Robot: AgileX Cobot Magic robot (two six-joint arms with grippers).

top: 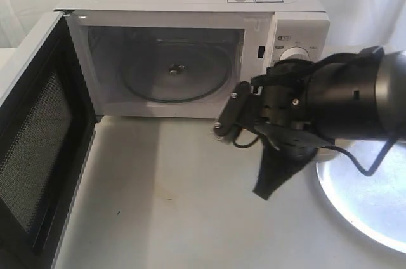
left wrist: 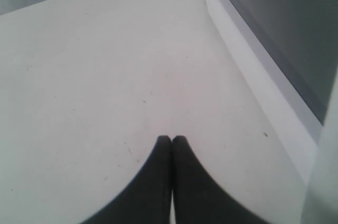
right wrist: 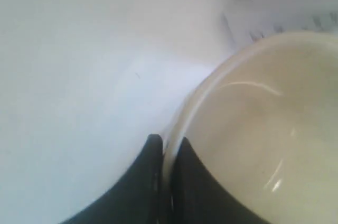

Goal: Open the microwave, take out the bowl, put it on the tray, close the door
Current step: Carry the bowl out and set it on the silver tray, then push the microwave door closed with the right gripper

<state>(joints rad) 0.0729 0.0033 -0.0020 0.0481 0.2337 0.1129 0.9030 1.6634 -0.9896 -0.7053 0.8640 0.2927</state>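
Right gripper point(right wrist: 168, 145) pinching bowl point(right wrist: 253, 129) by rim, one finger inside, one outside. Bowl being held outside microwave, close to tray's edge. In exterior view, tray point(top: 374, 209) lying at about 4 o'clock from right gripper, just beside. Next move, I am guessing: carrying bowl that way, lowering onto tray. Left gripper point(left wrist: 171, 140) squeezed tight on nothing, hanging beside door point(top: 38, 136). Door standing wide open at 9 o'clock of microwave point(top: 190, 2). Farthest back, turntable point(top: 174, 72) sitting with no bowl on it.

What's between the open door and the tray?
Exterior view: bare table, then the right gripper beside the tray; the right wrist view shows it pinching the bowl.
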